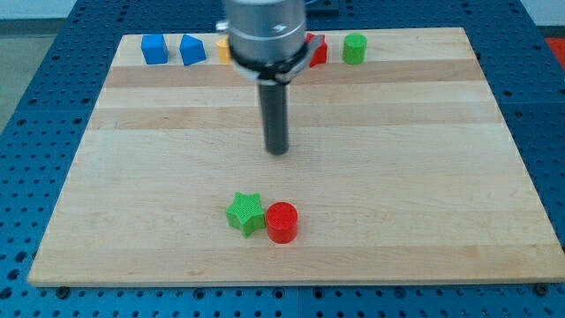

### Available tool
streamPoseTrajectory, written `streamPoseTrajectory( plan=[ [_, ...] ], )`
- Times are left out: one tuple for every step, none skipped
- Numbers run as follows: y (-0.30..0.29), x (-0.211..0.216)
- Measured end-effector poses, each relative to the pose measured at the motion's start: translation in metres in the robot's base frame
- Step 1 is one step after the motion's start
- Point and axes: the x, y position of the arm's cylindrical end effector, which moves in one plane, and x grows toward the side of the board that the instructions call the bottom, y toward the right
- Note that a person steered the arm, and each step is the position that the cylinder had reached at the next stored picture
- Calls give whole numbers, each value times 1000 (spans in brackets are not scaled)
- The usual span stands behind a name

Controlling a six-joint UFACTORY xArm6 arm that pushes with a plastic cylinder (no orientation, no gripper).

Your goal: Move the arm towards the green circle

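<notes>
The green circle [355, 48], a short cylinder, stands near the board's top edge, right of centre. My tip [278, 150] rests on the wooden board [424, 177] near its middle, well below and to the left of the green circle. A red block [316, 50] sits just left of the green circle, partly hidden by the arm's body. A green star [245, 213] and a red circle [282, 222] sit side by side, touching, below my tip.
Along the top edge at the left stand a blue cube [154, 49] and a blue block [192, 49] with a slanted top. A yellow block [224, 49] shows partly behind the arm. Blue perforated table surrounds the board.
</notes>
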Motion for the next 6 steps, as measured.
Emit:
streamPoseTrajectory(
  plan=[
    [54,-43],
    [101,-92],
    [139,-133],
    [171,-169],
    [183,-209],
    [165,-234]
  ],
)
